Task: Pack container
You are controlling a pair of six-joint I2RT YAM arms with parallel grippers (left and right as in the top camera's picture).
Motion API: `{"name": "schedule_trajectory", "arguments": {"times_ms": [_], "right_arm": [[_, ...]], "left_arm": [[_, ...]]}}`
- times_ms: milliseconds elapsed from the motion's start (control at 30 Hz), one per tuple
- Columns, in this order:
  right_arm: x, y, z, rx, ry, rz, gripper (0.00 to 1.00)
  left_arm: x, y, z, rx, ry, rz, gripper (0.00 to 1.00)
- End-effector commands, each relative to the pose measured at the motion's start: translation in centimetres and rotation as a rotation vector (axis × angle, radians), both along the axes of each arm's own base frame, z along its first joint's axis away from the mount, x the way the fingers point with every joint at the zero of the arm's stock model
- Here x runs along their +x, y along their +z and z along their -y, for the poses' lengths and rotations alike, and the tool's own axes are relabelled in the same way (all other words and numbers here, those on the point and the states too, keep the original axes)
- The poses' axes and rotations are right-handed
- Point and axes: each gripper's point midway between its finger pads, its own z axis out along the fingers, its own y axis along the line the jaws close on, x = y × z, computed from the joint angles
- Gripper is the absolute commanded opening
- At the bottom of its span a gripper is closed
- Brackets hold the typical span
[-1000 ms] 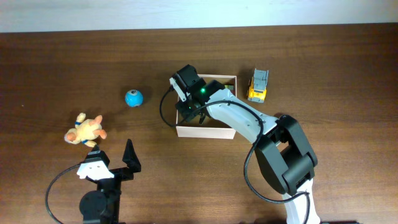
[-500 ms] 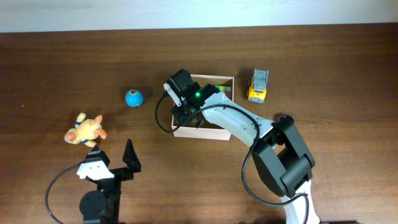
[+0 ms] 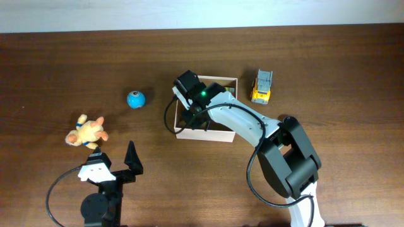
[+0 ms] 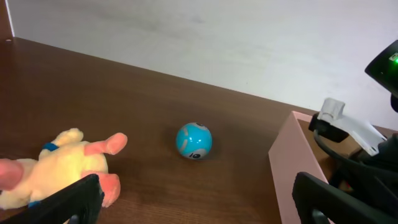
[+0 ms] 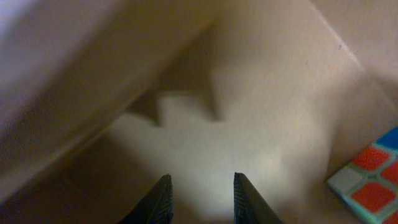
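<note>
The box (image 3: 208, 133) is sitting mid-table (image 3: 341, 75), and the right arm is reaching over it and hiding most of its inside. The right pincer (image 5: 200, 196) is pointing into the box, its jaws a little apart and gripping nothing. A colour cube (image 5: 367, 186) is lying in the box near it, cut off at the frame edge. A yellow truck (image 3: 262, 86) is standing just right of the box. A blue ball (image 3: 136, 99) and a plush toy (image 3: 87, 131) are lying well to its left. The left pincer (image 4: 199, 208) is gaping wide near the plush toy, empty.
</note>
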Motion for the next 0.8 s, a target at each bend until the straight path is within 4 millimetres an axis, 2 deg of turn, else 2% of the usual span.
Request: {"name": "schedule_trajectory", "arguments": {"times_ms": [0, 300, 600, 767], "right_arm": [[0.3, 0.3, 0.2, -0.011, 0.001, 0.006, 0.27], [-1.1, 0.2, -1.0, 0.037, 0.035, -0.053, 0.27], [-2.3, -0.1, -0.3, 0.003, 0.083, -0.094, 0.27], [-2.2, -0.1, -0.3, -0.004, 0.122, -0.085, 0.27]], "left_arm": [[0.0, 0.0, 0.1, 0.015, -0.008, 0.004, 0.99], [0.0, 0.0, 0.1, 0.015, -0.008, 0.004, 0.99], [0.0, 0.0, 0.1, 0.015, -0.008, 0.004, 0.99], [0.0, 0.0, 0.1, 0.015, -0.008, 0.004, 0.99]]}}
